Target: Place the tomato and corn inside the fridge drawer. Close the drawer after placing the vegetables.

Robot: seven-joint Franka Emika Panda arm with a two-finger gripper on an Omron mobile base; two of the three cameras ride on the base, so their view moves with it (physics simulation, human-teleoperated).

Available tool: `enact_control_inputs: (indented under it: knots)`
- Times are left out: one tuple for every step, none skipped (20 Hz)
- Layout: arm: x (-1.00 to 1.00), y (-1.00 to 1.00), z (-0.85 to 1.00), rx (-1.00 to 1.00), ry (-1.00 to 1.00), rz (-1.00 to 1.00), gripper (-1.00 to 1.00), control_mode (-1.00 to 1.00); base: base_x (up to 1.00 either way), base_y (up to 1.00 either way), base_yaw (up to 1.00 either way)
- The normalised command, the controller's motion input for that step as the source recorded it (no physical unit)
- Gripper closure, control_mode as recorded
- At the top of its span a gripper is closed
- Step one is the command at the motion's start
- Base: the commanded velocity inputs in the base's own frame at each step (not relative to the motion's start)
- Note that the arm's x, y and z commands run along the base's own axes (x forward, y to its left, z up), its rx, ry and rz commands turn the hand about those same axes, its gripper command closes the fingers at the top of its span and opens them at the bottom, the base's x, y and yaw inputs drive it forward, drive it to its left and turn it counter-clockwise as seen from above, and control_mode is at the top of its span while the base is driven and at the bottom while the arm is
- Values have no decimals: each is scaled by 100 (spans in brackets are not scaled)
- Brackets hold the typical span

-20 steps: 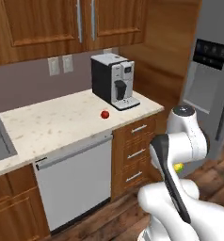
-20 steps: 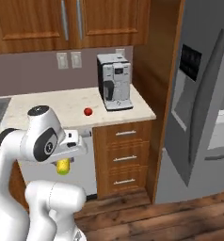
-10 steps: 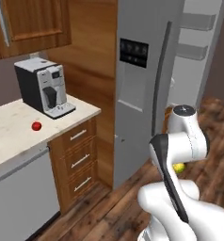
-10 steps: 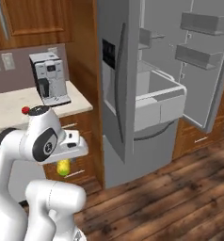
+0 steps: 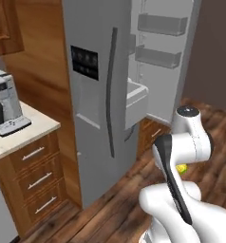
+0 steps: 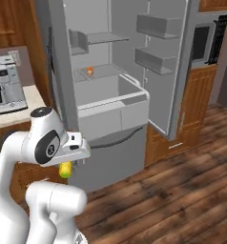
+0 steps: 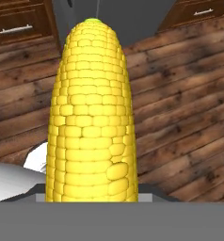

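Note:
My gripper (image 6: 68, 163) hangs below the white wrist, shut on the corn (image 6: 65, 170), a yellow cob with a greenish end. Seen along the hand, the corn (image 7: 92, 113) stands upright over the wooden floor and hides the fingertips. A bit of the corn (image 5: 182, 168) shows behind the arm from the left. The fridge drawer (image 6: 110, 113), a pale grey-white box, is pulled out of the open fridge, ahead of the gripper and higher up. The fridge drawer (image 5: 136, 102) juts out past the shut left fridge door. The tomato is out of view.
The right fridge door (image 6: 175, 71) is swung wide open and carries grey door bins (image 6: 156, 59). A small orange item (image 6: 90, 70) sits on a fridge shelf. To the left are the coffee machine (image 5: 3, 104) on the counter and brown wooden drawers (image 5: 34, 180). Wooden floor lies ahead.
The whole view has swung right, from the counter with the tomato to the open fridge, so the base has moved. The corn stays gripped as before.

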Motion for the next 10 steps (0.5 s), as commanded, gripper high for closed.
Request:
enact_control_inputs:
  knots:
    - [0,0,0,0,0,0,100,100,24,-100,0]
    - [0,0,0,0,0,0,100,100,31,-100,0]
    - [0,0,0,0,0,0,100,100,35,-100,0]
    - [0,0,0,0,0,0,100,100,56,-100,1]
    - [0,0,0,0,0,0,100,100,64,-100,7]
    - [0,0,0,0,0,0,100,100,73,-90,15]
    - [0,0,0,0,0,0,100,100,79,-72,22]
    - [0,0,0,0,0,0,100,100,81,-55,29]
    - [0,0,0,0,0,0,100,100,84,-42,33]
    - [0,0,0,0,0,0,100,100,79,-39,36]
